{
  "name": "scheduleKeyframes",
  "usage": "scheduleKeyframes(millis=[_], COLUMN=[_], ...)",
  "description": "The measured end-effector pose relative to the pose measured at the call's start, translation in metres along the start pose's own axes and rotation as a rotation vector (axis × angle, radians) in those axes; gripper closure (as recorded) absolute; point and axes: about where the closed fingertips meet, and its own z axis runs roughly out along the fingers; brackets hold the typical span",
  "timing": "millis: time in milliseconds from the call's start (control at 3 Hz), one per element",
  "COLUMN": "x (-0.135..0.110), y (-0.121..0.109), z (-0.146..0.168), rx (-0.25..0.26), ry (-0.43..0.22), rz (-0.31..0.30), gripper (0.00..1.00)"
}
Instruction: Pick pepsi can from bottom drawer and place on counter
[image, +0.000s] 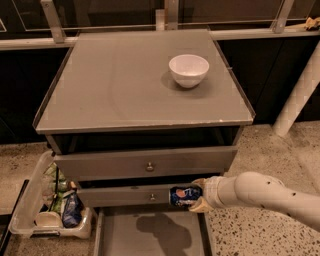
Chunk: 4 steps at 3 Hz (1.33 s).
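Note:
The pepsi can (184, 195) is dark blue and lies sideways in my gripper (192, 196), in front of the lower drawer front. My gripper is shut on the can and holds it above the open bottom drawer (125, 234), near its right side. The drawer floor is bare, with the can's shadow on it. My white arm (265, 194) comes in from the right. The counter (120, 85) is the glossy grey cabinet top above, with a white bowl (188, 70) at its right rear.
Two grey drawer fronts with small knobs (149, 166) sit between the counter and the open drawer. A clear plastic bin (50, 200) with bottles and a blue snack bag stands on the floor at left. A white post (300, 95) leans at right.

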Motion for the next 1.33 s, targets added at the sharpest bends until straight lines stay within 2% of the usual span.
scheduleKeyframes(millis=[333,667,1000,1333], x=[-0.003,-0.027,-0.062,-0.092], y=[0.001,-0.010,-0.021,-0.027], z=[0.003,-0.033,-0.087,-0.128], rx=[-0.010,0.031,0.107,0.160], ry=[0.006,-0.012,-0.051,-0.097], rz=[-0.007,-0.042,-0.092,-0.138], gripper=[1.00,1.00,1.00,1.00])
